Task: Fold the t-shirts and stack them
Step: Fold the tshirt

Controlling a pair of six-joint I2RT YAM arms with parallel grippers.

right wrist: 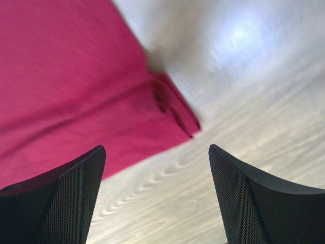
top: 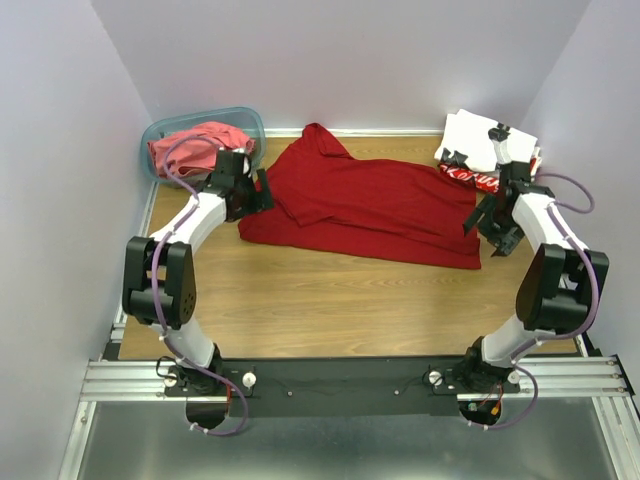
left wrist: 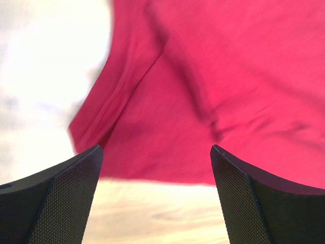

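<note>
The plain deep red t-shirt (top: pixel 370 205) lies spread across the middle of the wooden table (top: pixel 330 300), stretched from 9 o'clock to 3 o'clock. Its 9 o'clock part is doubled over on itself, and a point of cloth pokes toward 12. The left gripper (left wrist: pixel 155 198) hangs just over the shirt's 9 o'clock edge. Its 2 fingers (left wrist: pixel 66 198) are spread wide with nothing between them, and the hem and bare wood show in the gap. At the 3 o'clock end the right gripper (right wrist: pixel 155 195) is spread just as wide. It holds nothing and hangs just above the shirt's folded corner and the tabletop beside it.

Out at 10 o'clock, the paler coral-red t-shirt (top: pixel 200 145) sits bunched inside a translucent teal tub (top: pixel 250 118). At 2 o'clock, the white t-shirt with black prints (top: pixel 480 135) rests folded on top of the red t-shirt with white lettering (top: pixel 478 179), near the right arm's wrist.
</note>
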